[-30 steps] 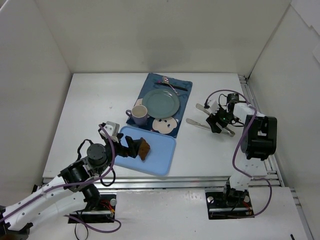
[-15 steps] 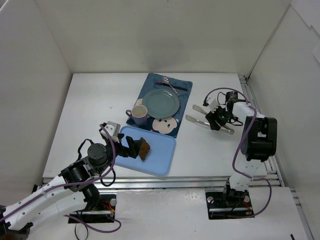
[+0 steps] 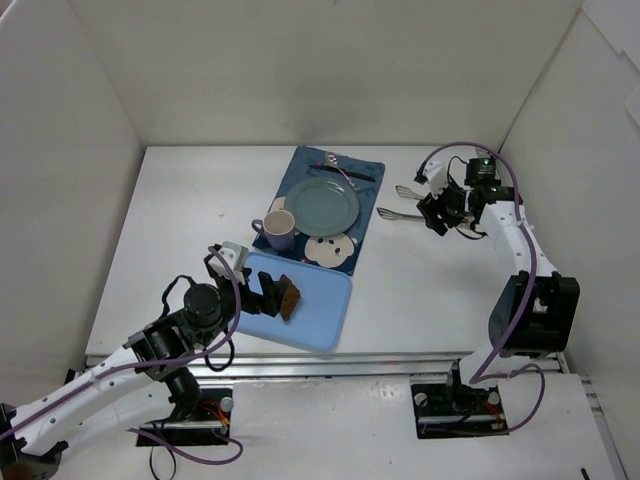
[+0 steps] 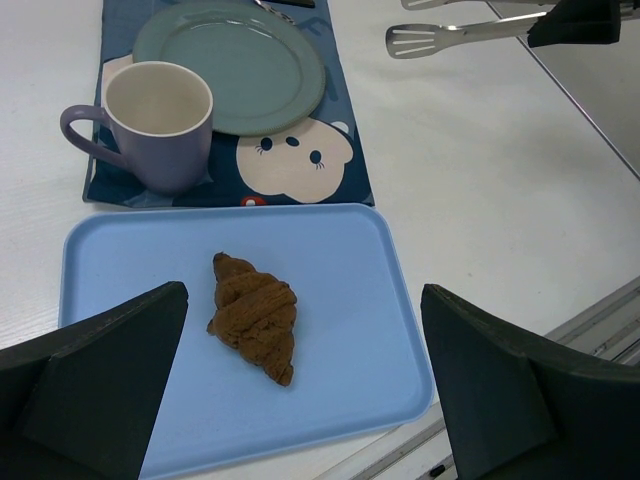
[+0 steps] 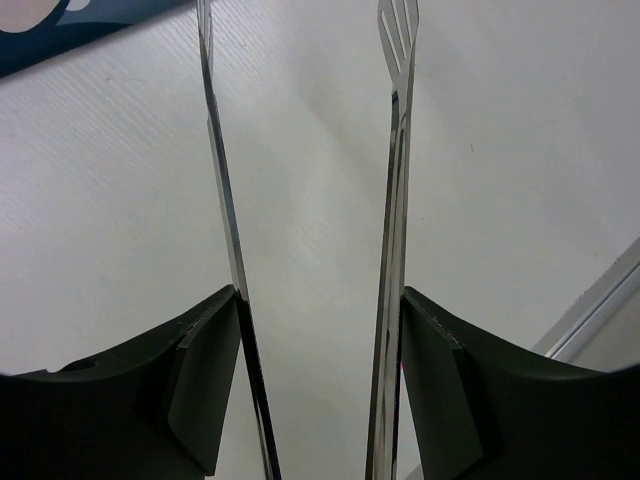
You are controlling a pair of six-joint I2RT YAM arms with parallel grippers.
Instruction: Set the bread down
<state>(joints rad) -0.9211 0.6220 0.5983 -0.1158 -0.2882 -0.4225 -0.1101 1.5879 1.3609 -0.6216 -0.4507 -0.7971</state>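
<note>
1. Brown bread (image 4: 255,315) lies on the blue tray (image 4: 370,300), lower centre of my left wrist view, between the fingers of my wide-open left gripper (image 4: 303,300), touching neither.
2. Steel tongs (image 4: 420,40), upper right, clamped in my right gripper (image 5: 320,300): blades parted, empty.

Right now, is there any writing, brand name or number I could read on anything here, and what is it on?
No text can be read in any view.
The mug, plate, tray and tongs are plain.
The coaster bears only a drawn bear face, no letters.
</note>
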